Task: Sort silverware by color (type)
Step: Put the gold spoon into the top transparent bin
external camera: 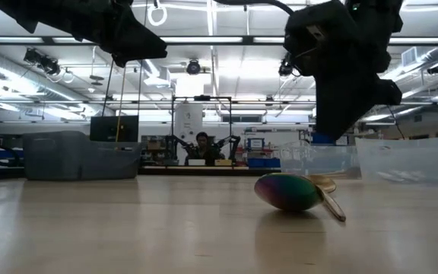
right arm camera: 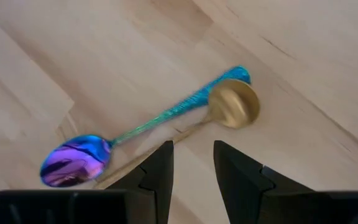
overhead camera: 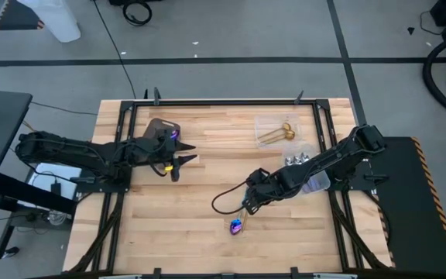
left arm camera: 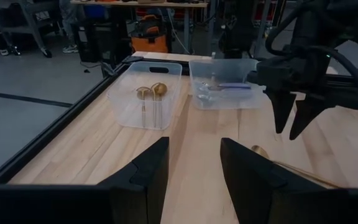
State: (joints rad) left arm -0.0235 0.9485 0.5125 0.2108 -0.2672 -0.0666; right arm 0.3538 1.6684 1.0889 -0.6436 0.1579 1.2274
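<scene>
Two slim spoons lay crossed low in the high view's centre: iridescent purple-blue spoon (right arm camera: 143,131), shiny gold spoon (right arm camera: 232,104); hovered just above them, right gripper (right arm camera: 191,163), jaws partly apart, holding nothing; waited at left of centre, left gripper (overhead camera: 186,160), jaws apart, empty.
</scene>
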